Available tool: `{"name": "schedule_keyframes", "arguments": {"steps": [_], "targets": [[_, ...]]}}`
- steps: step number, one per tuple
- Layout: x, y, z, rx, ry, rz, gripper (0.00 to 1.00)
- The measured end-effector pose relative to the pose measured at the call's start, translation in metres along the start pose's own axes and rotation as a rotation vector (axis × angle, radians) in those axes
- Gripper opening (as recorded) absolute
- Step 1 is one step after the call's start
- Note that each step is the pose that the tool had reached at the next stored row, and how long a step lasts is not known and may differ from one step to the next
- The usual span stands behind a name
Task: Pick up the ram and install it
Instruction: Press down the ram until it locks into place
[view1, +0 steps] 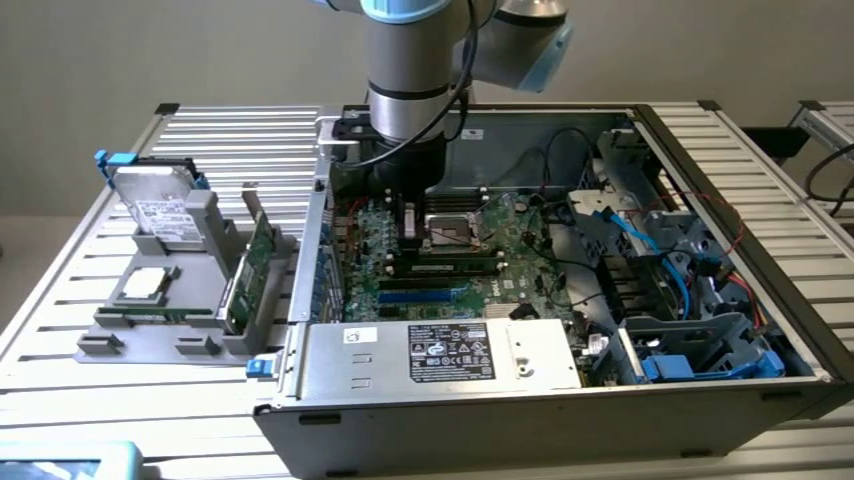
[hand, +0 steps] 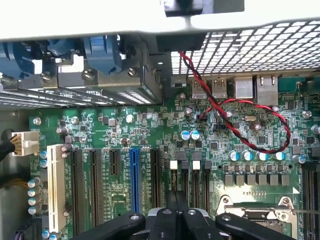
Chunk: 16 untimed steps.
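Observation:
My gripper (view1: 404, 243) reaches down inside the open PC case, over the motherboard (view1: 527, 225), on the exterior view's left of the CPU socket (view1: 451, 232). Its black fingers (hand: 169, 220) are pressed together with nothing visible between them. They hang over the memory slots with white latches (hand: 196, 164). A slim green stick with dark chips, the ram (view1: 451, 268), stands in a slot beside the socket, close under the gripper. Whether the fingers touch it I cannot tell.
A grey holder (view1: 100, 345) outside the case carries a hard drive (view1: 158, 205), a silver CPU chip (view1: 147, 284) and a broad green expansion card (view1: 251, 268). The power supply (view1: 441, 352), blue drive cages (view1: 701, 350), black cables (view1: 561, 150) and a red-black twisted wire (hand: 260, 125) crowd the case.

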<state>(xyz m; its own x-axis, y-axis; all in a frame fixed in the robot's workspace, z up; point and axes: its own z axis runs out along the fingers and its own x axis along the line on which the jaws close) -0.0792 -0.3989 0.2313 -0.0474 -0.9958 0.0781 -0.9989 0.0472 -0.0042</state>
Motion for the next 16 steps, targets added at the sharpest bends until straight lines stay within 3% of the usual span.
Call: {"name": "schedule_keyframes", "arguments": {"steps": [4,16], "targets": [[-0.0001,0.0001,0.002,0.0061,-0.0003,0.0,0.11],[-0.0003,0.002,0.0048,0.0095,-0.0006,-0.005,0.11]]}}
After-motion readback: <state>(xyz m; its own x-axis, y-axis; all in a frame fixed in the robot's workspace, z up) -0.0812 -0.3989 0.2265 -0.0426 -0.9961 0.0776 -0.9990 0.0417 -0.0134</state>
